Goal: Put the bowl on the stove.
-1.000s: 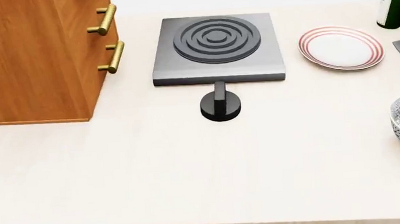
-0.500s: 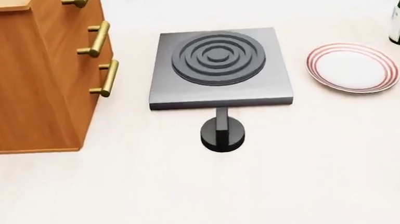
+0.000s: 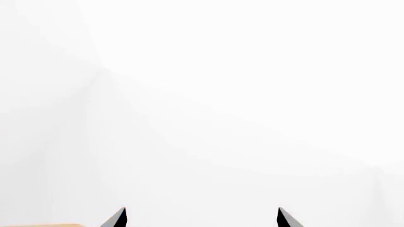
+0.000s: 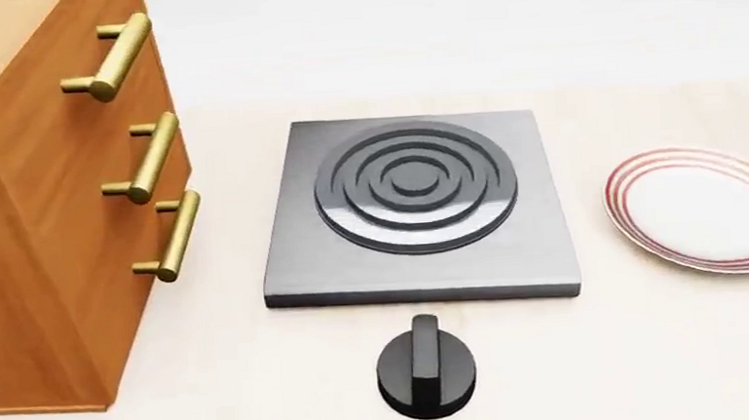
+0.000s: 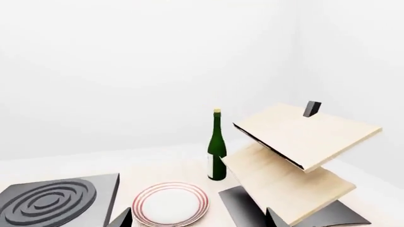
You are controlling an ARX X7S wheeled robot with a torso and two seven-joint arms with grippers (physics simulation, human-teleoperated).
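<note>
Left tool and right tool apparently spread, empty; plate bare beside stove.

Stove: square slab of brushed dark-grey metal lying flat on the pale surface, bearing a round burner of raised concentric rings with nothing on it. The bowl does not appear in any view.

Plate and drawer cabinet cut by frame edges.
</note>
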